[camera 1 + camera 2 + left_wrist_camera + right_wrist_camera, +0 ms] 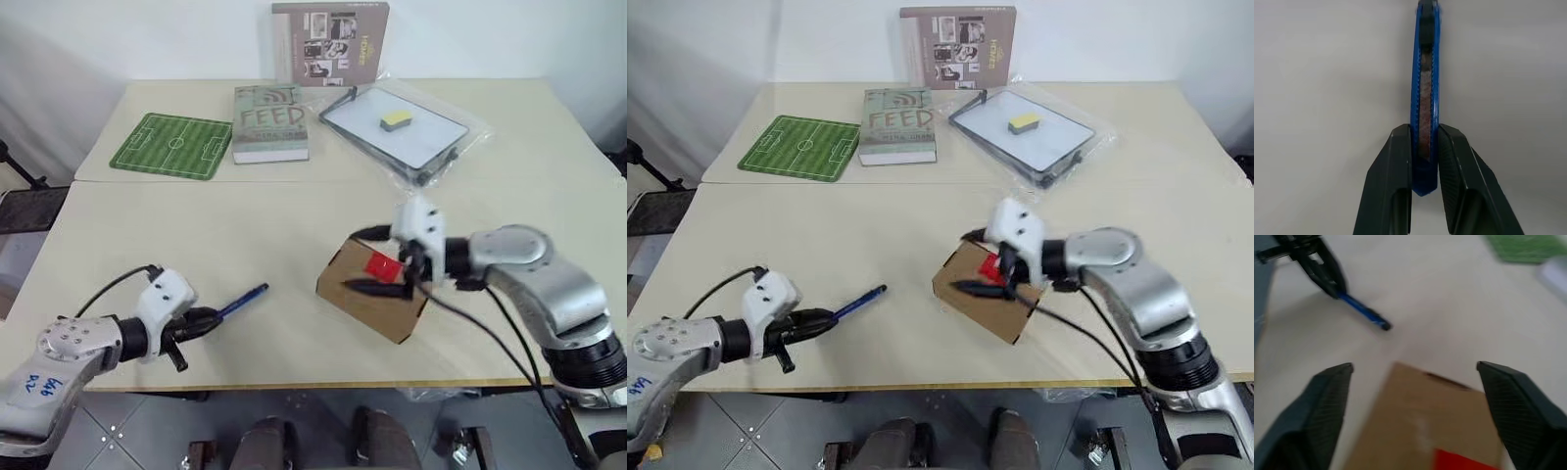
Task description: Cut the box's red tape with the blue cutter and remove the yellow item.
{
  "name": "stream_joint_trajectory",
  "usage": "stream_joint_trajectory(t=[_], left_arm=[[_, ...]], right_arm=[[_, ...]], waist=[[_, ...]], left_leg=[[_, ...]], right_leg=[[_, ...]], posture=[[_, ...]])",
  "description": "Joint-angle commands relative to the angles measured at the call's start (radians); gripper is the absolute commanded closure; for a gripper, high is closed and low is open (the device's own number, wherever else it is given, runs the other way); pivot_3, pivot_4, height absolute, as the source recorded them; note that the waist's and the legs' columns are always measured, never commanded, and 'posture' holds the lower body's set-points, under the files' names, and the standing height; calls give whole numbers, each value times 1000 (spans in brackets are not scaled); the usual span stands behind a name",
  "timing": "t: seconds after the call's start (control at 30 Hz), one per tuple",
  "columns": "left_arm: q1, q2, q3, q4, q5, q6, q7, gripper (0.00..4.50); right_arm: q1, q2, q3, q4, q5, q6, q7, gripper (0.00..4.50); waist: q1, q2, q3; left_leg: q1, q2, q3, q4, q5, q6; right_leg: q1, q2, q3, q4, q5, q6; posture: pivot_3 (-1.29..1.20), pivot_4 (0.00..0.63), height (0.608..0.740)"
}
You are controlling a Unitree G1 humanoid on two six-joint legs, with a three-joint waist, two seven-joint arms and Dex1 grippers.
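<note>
The brown cardboard box (372, 299) lies tilted on the near table, right of centre. The red tape (380, 265) sits on its top face. My right gripper (392, 277) hovers right over the box, open, with its black fingers (1327, 406) spread narrower than the box's (1415, 426) near end and the red tape (1464, 461) between them. To the left, my left gripper (201, 321) is shut on the blue cutter (243, 299), whose tip points toward the box. The cutter (1425, 73) is clamped between the left fingers (1396, 166). The yellow item is visible.
On the far table lie a green football-pitch mat (171, 145), a grey-green book (270, 122), and a whiteboard in a plastic bag (431, 147) with a flat yellow block (395, 118) on it. A brown picture box (330, 44) stands against the wall. The table's front edge (323, 384) is close.
</note>
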Motion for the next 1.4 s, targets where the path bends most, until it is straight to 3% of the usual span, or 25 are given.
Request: stream_joint_trajectory(t=[0.03, 0.27, 0.3, 0.6, 0.83, 1.4], left_arm=[[23, -16, -43, -60, 7, -19, 12, 4061], [74, -10, -99, -97, 62, -46, 44, 4061], [85, -8, -105, -103, 81, -59, 52, 4061], [180, 4, -139, -140, 211, -157, 100, 4061], [246, -5, -144, -137, 259, -214, 104, 4061], [250, -21, -135, -108, 262, -226, 107, 4061]], right_arm=[[-77, 54, 81, -55, -45, 36, -41, 1883], [-128, 161, 259, -52, -142, 23, -71, 4378], [-126, 168, 279, -43, -160, 13, -73, 4453], [-117, 181, 412, 45, -301, -115, -32, 4453], [-115, 196, 440, 152, -373, -201, 7, 4453], [-83, 131, 382, 217, -456, -282, 97, 4453]], waist=[[-3, 0, 0], [-5, 0, 0], [-5, 0, 0], [-8, 0, 0], [-8, 0, 0], [-8, 1, -1]], left_leg=[[0, 0, 0, 0, 0, 0], [0, -1, -1, 0, 0, 0], [0, -1, 0, 0, -1, 1], [1, 0, 0, 0, -1, 0], [1, 0, 1, 0, -1, 0], [2, 1, 1, 0, -1, 0]], right_leg=[[0, 0, 0, 0, 0, 0], [0, 0, 0, 1, 0, 0], [0, 0, 0, 1, 0, 0], [0, 1, 0, 1, 0, 0], [-1, 1, 0, 1, 0, -1], [0, 1, 0, 2, 0, -1]], posture=[[0, 150, 740], [0, 150, 740], [0, 150, 740], [0, 150, 740], [0, 150, 740], [0, 150, 740]])
